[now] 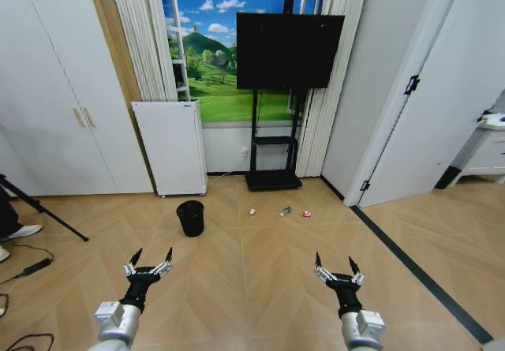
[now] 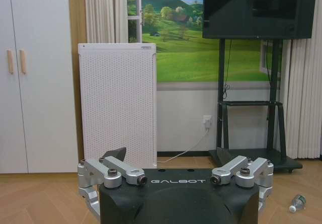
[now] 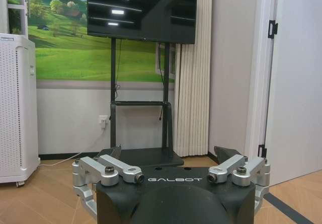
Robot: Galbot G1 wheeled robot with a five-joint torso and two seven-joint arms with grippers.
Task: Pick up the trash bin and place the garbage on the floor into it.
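Note:
The trash bin (image 1: pixel 190 218), a small black round wastebasket, stands upright on the floor (image 1: pixel 260 276) ahead and a little to my left. Three small bits of garbage lie in a row to its right: a reddish piece (image 1: pixel 252 211), a small bottle (image 1: pixel 285 210) and a red piece (image 1: pixel 305 214). The bottle (image 2: pixel 298 203) also lies at the edge of the left wrist view. My left gripper (image 1: pixel 151 256) (image 2: pixel 176 157) and right gripper (image 1: pixel 335 263) (image 3: pixel 171 153) hover low in front of me, well short of the bin. Both are open and hold nothing.
A tall white perforated appliance (image 1: pixel 171 147) stands behind the bin against the wall. A TV on a black stand (image 1: pixel 288 43) is behind the garbage. A tripod leg (image 1: pixel 43 211) and cables (image 1: pixel 31 268) lie at the left. A dark floor strip (image 1: pixel 410 264) runs along the right.

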